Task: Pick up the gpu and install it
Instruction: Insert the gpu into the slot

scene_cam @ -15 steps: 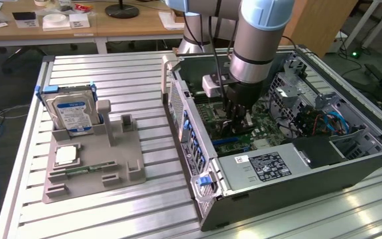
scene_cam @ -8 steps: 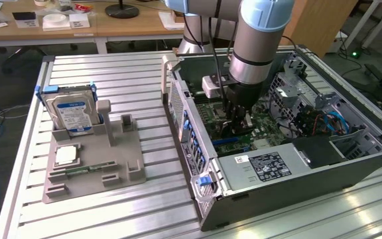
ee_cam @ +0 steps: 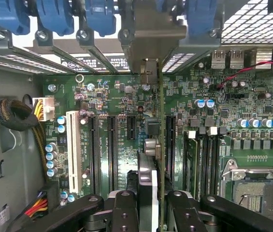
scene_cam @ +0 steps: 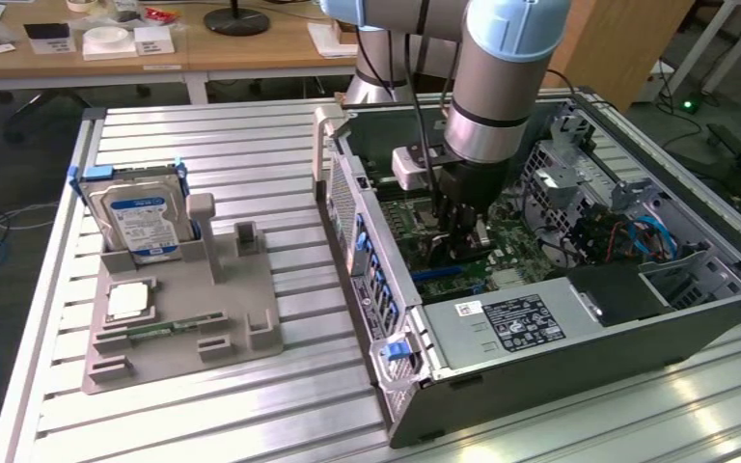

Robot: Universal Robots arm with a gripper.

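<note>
Gripper (ee_cam: 151,205) is clamped on the gpu (ee_cam: 158,125), held edge-on inside the computer case (scene_cam: 577,357); card's long axis parallels the motherboard (ee_cam: 117,96) expansion slots (ee_cam: 170,140), hanging directly over them.

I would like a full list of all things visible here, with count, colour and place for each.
computer case: one, grey, open, on the slatted table at the exterior view's right
motherboard: one, green, inside the case
gpu: one, thin, edge-on, above the motherboard slots, held in the jaws
hard drive: one, silver with blue-white label, upright in the grey holder
grey holder: one, on the table at the exterior view's left
memory stick: one, green, lying in the holder
gripper: one, black, shut on the gpu
</note>
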